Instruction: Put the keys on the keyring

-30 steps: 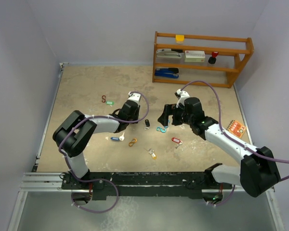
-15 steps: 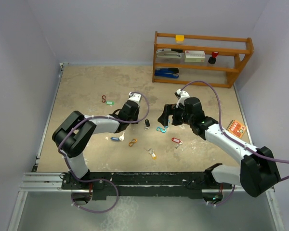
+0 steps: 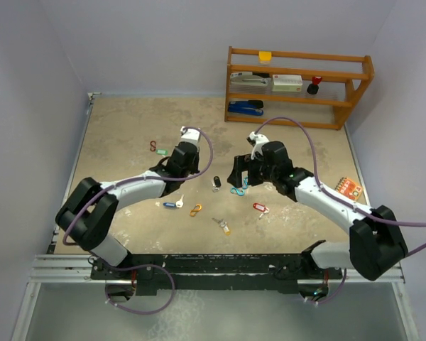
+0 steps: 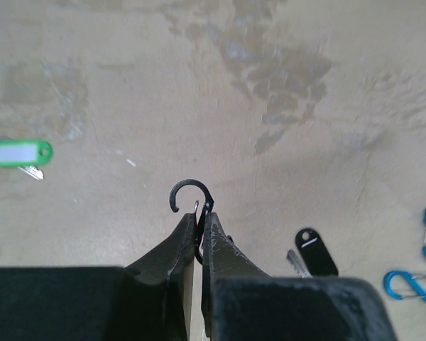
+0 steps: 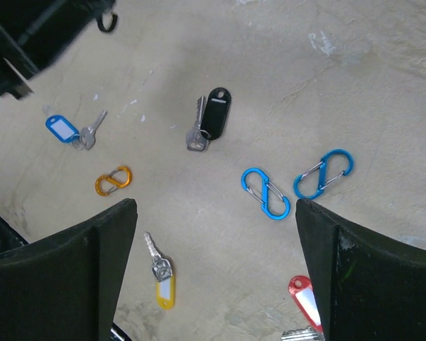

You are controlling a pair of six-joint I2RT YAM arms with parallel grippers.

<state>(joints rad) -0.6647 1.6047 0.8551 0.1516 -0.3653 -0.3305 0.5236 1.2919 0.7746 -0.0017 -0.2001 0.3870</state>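
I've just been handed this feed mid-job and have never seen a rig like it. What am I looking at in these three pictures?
These are two robot arms bolted at the near edge of the table, each ending in a two-finger gripper. The wide picture looks down from above and behind them; the other two come from cameras on the wrists. The left gripper is shut on a black hooked clip. The right gripper is open and empty over the blue S-clips. Loose on the table lie a black-tagged key, blue-tagged key, yellow-tagged key, red-tagged key, green-tagged key and an orange clip. A wooden shelf stands at the back.
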